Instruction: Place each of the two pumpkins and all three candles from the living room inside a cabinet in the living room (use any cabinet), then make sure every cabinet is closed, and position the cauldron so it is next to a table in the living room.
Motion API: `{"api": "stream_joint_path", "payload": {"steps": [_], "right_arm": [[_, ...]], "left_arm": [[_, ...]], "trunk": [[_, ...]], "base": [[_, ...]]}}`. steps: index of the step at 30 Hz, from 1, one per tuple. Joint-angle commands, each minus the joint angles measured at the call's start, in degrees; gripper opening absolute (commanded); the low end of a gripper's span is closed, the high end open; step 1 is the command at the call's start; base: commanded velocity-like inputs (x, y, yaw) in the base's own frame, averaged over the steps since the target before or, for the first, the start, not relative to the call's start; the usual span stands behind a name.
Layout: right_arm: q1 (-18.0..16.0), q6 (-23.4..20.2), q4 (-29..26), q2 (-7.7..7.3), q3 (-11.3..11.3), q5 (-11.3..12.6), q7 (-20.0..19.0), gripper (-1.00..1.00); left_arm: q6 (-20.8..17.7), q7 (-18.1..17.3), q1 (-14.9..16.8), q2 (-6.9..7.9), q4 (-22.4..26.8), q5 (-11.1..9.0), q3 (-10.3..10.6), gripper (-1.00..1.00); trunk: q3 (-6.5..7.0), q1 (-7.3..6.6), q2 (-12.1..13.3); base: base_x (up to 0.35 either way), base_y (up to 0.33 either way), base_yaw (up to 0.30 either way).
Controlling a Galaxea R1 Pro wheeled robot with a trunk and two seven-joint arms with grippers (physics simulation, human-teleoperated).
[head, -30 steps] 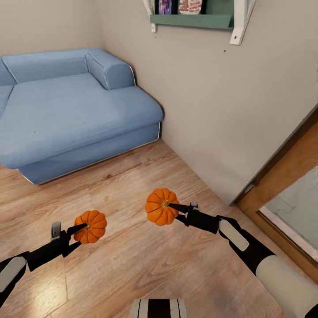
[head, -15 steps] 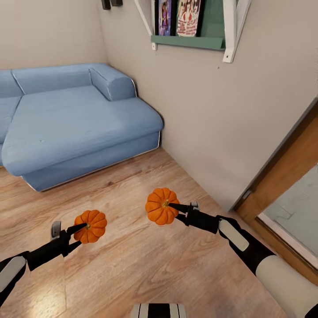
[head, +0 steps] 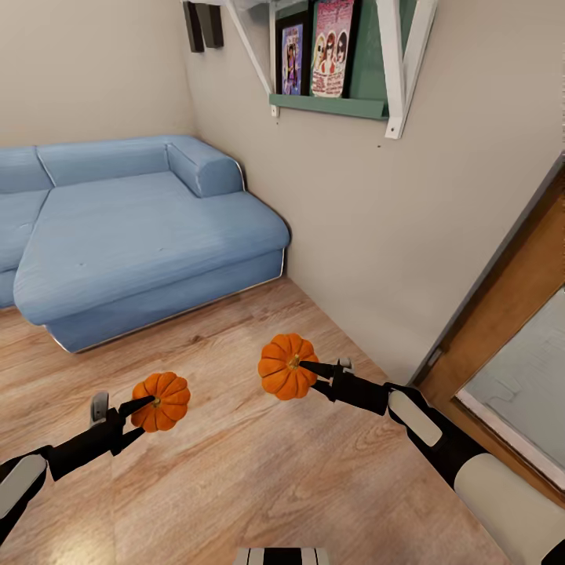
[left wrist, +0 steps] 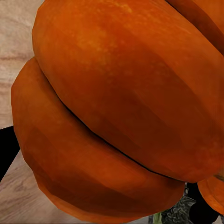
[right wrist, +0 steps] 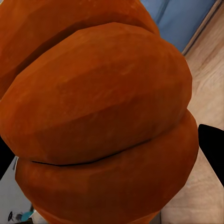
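I hold two ribbed orange pumpkins above the wooden floor. My left gripper [head: 147,404] is shut on the smaller-looking pumpkin [head: 163,401] at lower left of the head view. My right gripper [head: 308,367] is shut on the other pumpkin [head: 284,366] near the middle. In the left wrist view the pumpkin [left wrist: 121,107] sits close against the camera. The right wrist view has its pumpkin [right wrist: 102,126] just as close, with a strip of blue sofa and floor beyond. The cabinet, candles, cauldron and table are out of view.
A blue sofa [head: 141,235] fills the corner at left. A beige wall [head: 408,220] runs along the right, carrying a green shelf [head: 329,102] with framed pictures. A wooden door frame [head: 502,314] stands at far right. Wooden floor [head: 235,471] lies below both arms.
The whole head view has shifted down in the picture, so more of the wall and shelf shows: the camera has tilted up. Both arms and pumpkins keep their places in the view.
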State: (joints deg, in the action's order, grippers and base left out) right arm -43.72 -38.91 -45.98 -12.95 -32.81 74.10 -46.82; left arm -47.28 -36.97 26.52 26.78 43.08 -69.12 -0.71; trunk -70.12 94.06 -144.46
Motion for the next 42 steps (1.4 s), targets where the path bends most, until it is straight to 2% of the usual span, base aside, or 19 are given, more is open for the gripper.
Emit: {"api": "stream_joint_path", "payload": {"steps": [1,42], "right_arm": [[-0.05,-0.26,0.01,-0.06,-0.21,0.44,0.15,-1.00],[-0.05,-0.23,-0.14,-0.06,-0.25,0.40,0.19,-1.00]], "left_arm": [[-0.27,-0.04,0.02,-0.02,-0.01,0.02,-0.08,-1.00],[-0.27,0.05,0.01,-0.47,-0.01,0.21,0.10,-1.00]], "trunk": [[0.18,-0.03,0.00],[9.41,-1.09,0.55]], "base": [[0.000,0.000,0.000],[0.000,0.000,0.006]]}}
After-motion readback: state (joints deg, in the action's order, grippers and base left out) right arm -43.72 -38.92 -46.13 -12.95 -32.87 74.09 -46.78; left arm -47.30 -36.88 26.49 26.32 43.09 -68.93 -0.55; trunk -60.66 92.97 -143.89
